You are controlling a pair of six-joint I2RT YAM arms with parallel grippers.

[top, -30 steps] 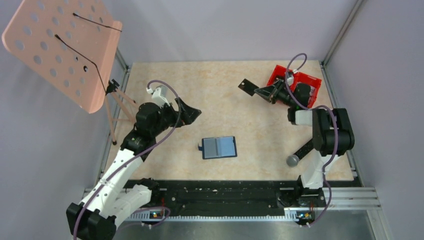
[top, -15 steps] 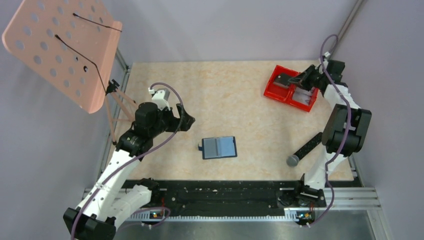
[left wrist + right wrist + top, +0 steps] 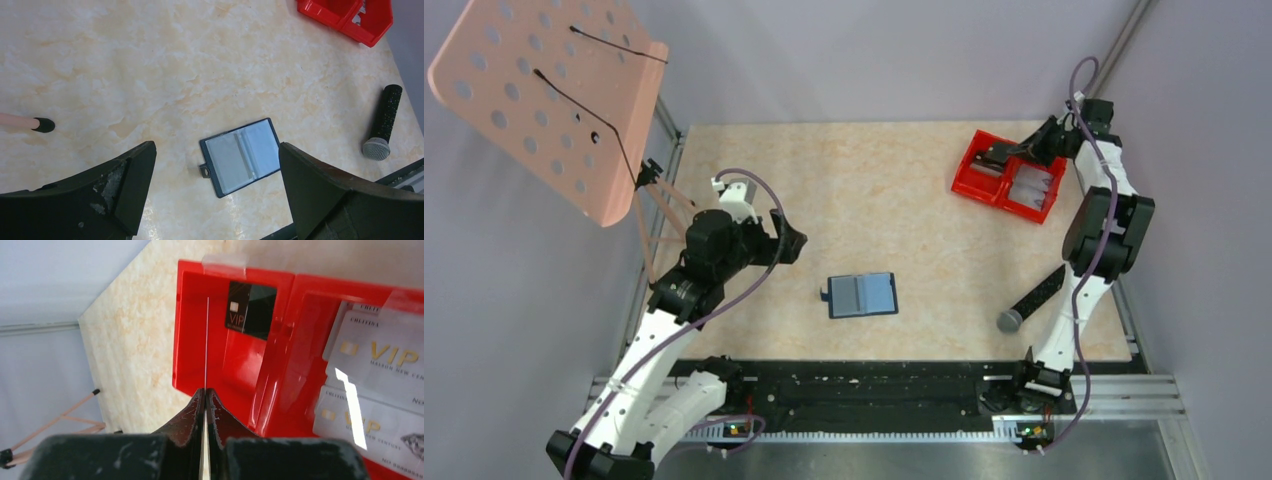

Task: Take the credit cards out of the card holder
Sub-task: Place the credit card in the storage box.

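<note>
The card holder [image 3: 862, 294] lies open and flat on the table, its light blue-grey inner faces up; it also shows in the left wrist view [image 3: 241, 156]. My left gripper [image 3: 789, 240] is open and empty, above and to the left of it [image 3: 216, 150]. My right gripper [image 3: 1012, 155] is shut on a credit card, seen edge-on [image 3: 206, 340], and holds it over the left compartment of the red bin [image 3: 200, 355]. A black VIP card [image 3: 251, 308] lies in that compartment. Several pale grey cards [image 3: 375, 370] lie in the right compartment.
The red bin [image 3: 964, 185] stands at the far right of the table. A black microphone with a grey ball head [image 3: 1032, 300] lies near the right arm's base, also in the left wrist view [image 3: 382, 125]. A pink perforated music stand [image 3: 554, 100] stands at the far left.
My right gripper has swung right with the card, from left of the red bin to over its left compartment. My left gripper has drawn back a little to the left, still open.
</note>
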